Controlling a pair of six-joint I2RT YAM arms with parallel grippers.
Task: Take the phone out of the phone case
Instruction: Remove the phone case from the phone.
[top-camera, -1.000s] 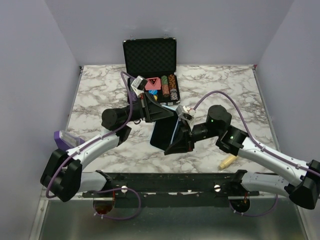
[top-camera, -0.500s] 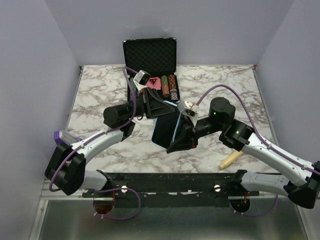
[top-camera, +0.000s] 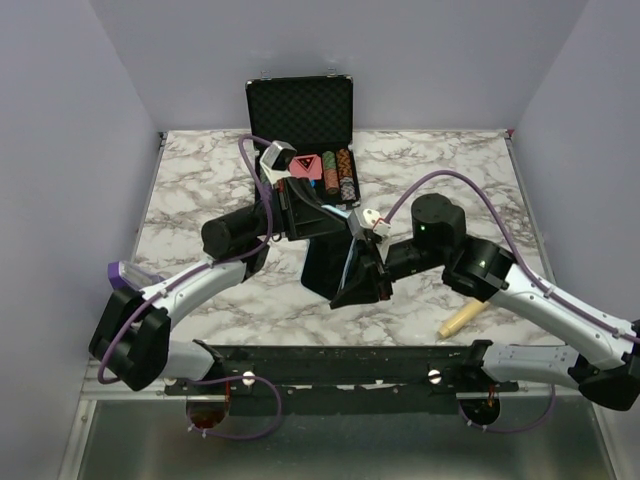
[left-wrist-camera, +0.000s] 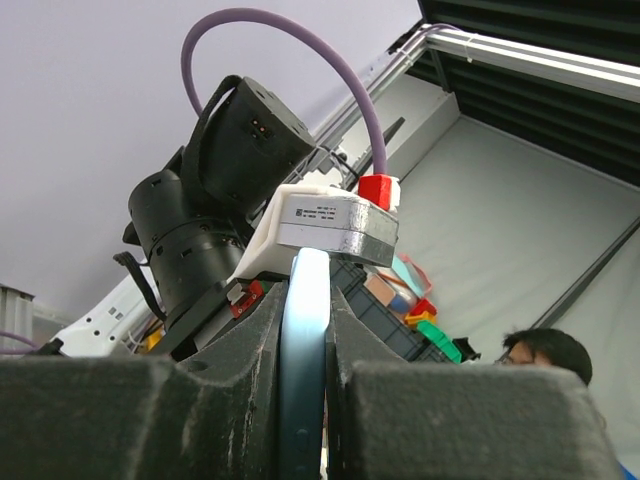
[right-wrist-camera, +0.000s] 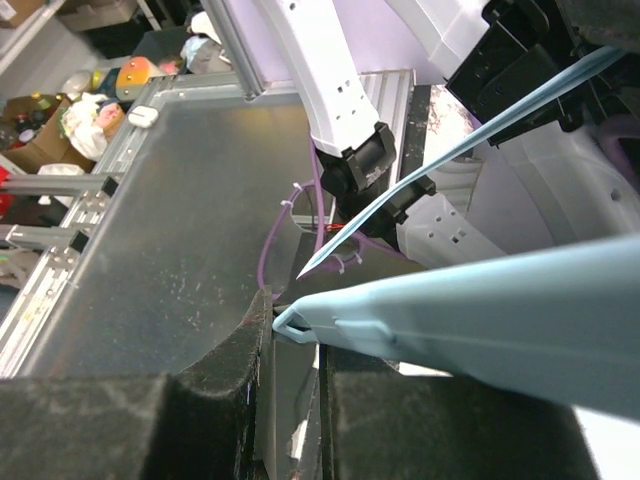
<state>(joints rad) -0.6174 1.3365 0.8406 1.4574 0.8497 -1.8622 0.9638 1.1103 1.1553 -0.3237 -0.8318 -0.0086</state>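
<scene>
Phone case (top-camera: 352, 262) and dark phone (top-camera: 328, 265) are held tilted in mid-air over the marbled desk (top-camera: 200, 180), just in front of the open black box of poker chips (top-camera: 300, 115). My left hand (top-camera: 325, 222) is clamped on the case's far edge and my right hand (top-camera: 358, 280) on its near edge. A small wooden stick (top-camera: 460, 320) lies on the desk beside my right arm.

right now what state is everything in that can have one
phone case, held off the table between both hands
phone, apparently inside the case
left hand, shut on phone case
right hand, shut on phone case
chip case, lid open
wooden stick, lying on the table
</scene>
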